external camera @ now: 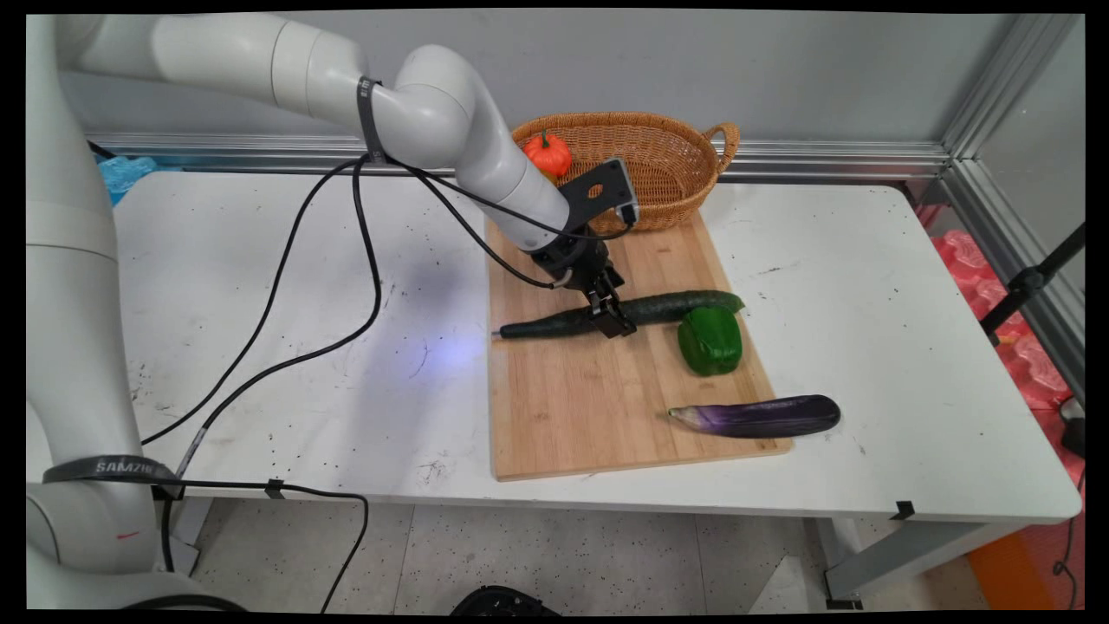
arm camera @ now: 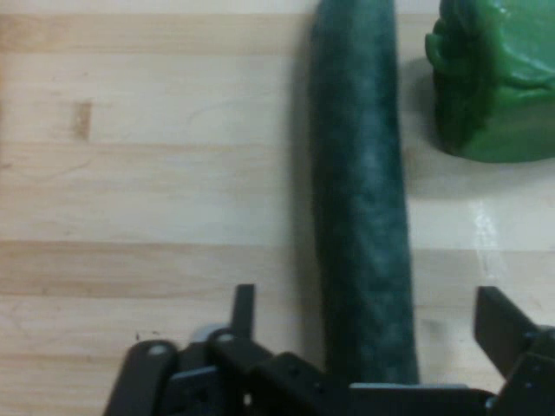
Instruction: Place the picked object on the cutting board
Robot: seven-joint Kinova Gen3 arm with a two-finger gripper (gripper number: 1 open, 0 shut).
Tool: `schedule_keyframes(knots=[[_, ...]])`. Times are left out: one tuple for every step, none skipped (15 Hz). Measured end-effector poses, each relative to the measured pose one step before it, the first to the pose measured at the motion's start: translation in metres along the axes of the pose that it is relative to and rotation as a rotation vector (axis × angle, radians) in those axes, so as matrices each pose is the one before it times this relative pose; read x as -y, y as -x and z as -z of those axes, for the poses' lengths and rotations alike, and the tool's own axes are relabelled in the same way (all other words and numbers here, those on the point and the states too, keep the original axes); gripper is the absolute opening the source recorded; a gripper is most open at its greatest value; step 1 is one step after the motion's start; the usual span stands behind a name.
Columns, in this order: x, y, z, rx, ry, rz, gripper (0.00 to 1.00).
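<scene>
A long dark green cucumber [external camera: 676, 305] [arm camera: 360, 217] lies across the bamboo cutting board [external camera: 572, 407] [arm camera: 156, 173]. My gripper [external camera: 611, 321] [arm camera: 368, 295] is lowered over its middle and is open. One finger stands on each side of the cucumber, and in the hand view a gap shows between each finger and the skin. A green bell pepper [external camera: 710, 341] [arm camera: 499, 78] sits on the near side of the cucumber's thicker end, close to it.
A purple eggplant [external camera: 758, 416] lies at the board's near right corner, partly off its edge. A wicker basket [external camera: 667, 156] stands behind the board with a small orange pumpkin [external camera: 548, 154] in it. Black cables [external camera: 346, 260] hang over the table's left half.
</scene>
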Motion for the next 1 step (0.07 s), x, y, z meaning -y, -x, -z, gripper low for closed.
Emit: schedule_keyframes(knots=[[-0.00012, -0.00070, 0.00001, -0.00123, 0.00083, 0.00258, 1.00]])
